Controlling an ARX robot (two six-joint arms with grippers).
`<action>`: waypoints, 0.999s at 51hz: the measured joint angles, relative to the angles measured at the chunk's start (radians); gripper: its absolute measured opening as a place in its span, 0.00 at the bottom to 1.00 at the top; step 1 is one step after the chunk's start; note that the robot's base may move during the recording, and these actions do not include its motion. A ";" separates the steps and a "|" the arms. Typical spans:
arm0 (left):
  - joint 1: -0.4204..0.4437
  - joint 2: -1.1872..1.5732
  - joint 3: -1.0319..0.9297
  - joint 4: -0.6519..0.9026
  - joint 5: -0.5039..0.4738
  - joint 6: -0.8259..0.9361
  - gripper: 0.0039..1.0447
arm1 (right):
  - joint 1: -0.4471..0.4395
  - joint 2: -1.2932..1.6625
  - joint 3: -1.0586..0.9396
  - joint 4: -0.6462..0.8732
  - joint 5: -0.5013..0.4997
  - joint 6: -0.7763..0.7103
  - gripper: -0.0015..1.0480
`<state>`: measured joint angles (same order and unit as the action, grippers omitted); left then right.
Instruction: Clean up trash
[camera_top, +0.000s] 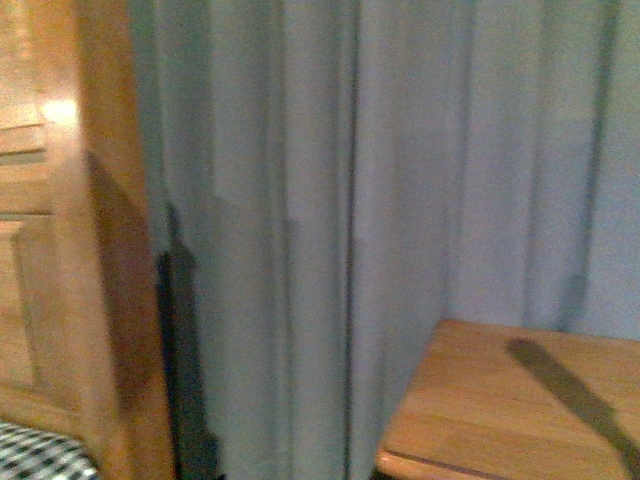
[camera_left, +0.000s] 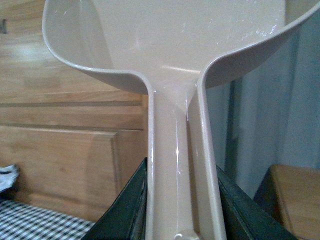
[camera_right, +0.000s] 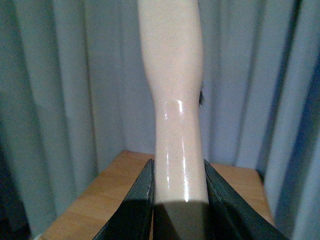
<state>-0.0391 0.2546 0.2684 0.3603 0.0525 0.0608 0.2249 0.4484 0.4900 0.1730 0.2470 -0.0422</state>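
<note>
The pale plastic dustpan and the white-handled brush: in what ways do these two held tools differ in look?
The pale grey-beige plastic dustpan widens from a grooved handle into a broad scoop; the white-handled brush shows mainly a rounded, solid handle. The dustpan is greyish, the brush creamier. Shared: both glossy, each clamped, by the left gripper and the right gripper.

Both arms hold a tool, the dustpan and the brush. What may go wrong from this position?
1. No trash shows in any view, so sweeping from here would be blind.
2. The brush in the right pincer points toward the curtain; its bristles may catch the folds.
3. The dustpan in the left pincer faces the wooden panel and may knock it.
</note>
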 joint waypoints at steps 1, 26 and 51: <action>0.000 0.001 0.000 0.000 0.000 0.000 0.27 | 0.000 -0.001 0.000 0.000 0.000 0.000 0.21; 0.000 0.001 -0.001 0.000 0.001 -0.002 0.27 | 0.000 -0.001 0.000 0.001 -0.003 0.000 0.21; 0.000 0.001 -0.001 0.000 -0.001 -0.002 0.27 | 0.000 0.000 -0.002 0.001 -0.004 0.000 0.21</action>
<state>-0.0391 0.2554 0.2672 0.3599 0.0517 0.0586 0.2249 0.4480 0.4885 0.1741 0.2432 -0.0425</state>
